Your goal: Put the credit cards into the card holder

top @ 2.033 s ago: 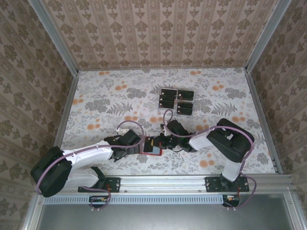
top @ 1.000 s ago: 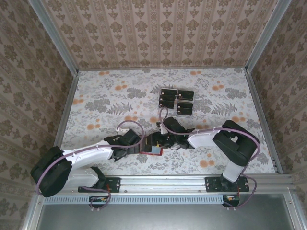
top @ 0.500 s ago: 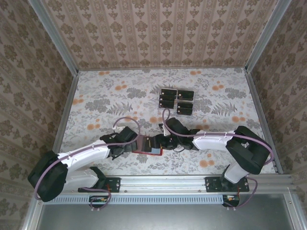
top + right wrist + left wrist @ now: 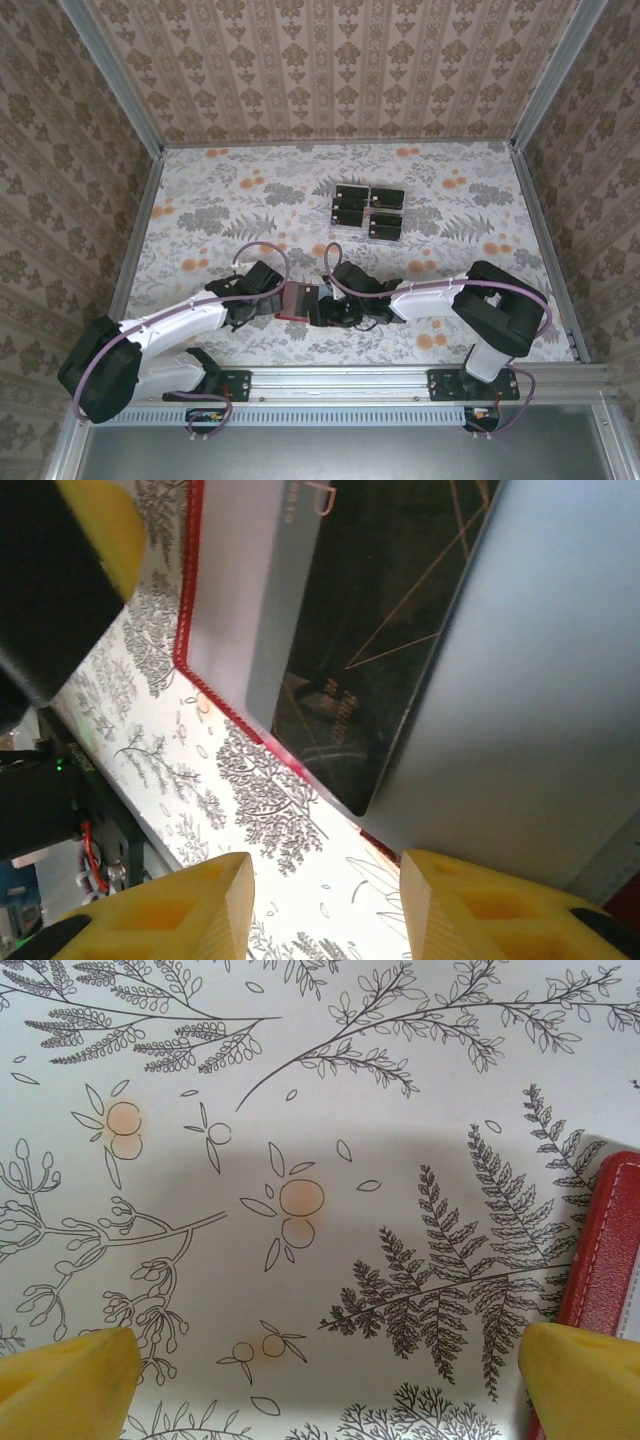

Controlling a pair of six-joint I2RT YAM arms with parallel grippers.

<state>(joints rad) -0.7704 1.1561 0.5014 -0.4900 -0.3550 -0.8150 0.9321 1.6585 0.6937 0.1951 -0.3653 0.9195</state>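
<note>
Small red leather-like folding wallet (image 4: 297, 300) lies opened on the near half of the table, just ahead of the arm bases and between the two grippers. In the right wrist view we see its red stitched rim and pale grey-blue inner panels (image 4: 230, 580). One black card with thin gold lines (image 4: 390, 630) lies against those panels; we cannot tell how deep it sits in a pocket.

The other small black rectangular cards (image 4: 367, 211) lie in a tight cluster of two columns farther up the table, well apart from the wallet.

Right gripper (image 4: 322, 308) is at the wallet's right side. From its own camera, its yellow fingertips (image 4: 165, 910) stand partly apart at the wallet's near edge. We see bare tablecloth in the gap, and nothing clamped in the right gripper (image 4: 325, 910).

Left gripper (image 4: 278, 298) is at the wallet's left side. Its jaws are spread wide and hold nothing (image 4: 325, 1380). One yellow fingertip (image 4: 585, 1375) sits at the wallet's red stitched edge (image 4: 600, 1250), and we cannot tell whether they touch. The other fingertip is well off over the cloth. A yellow tip of the left gripper also shows beyond the wallet in the right wrist view (image 4: 100, 520).

White tablecloth printed with grey ferns and orange fruit (image 4: 220, 220) covers the table. Brown patterned wallpaper panels (image 4: 330, 70) enclose three sides.
</note>
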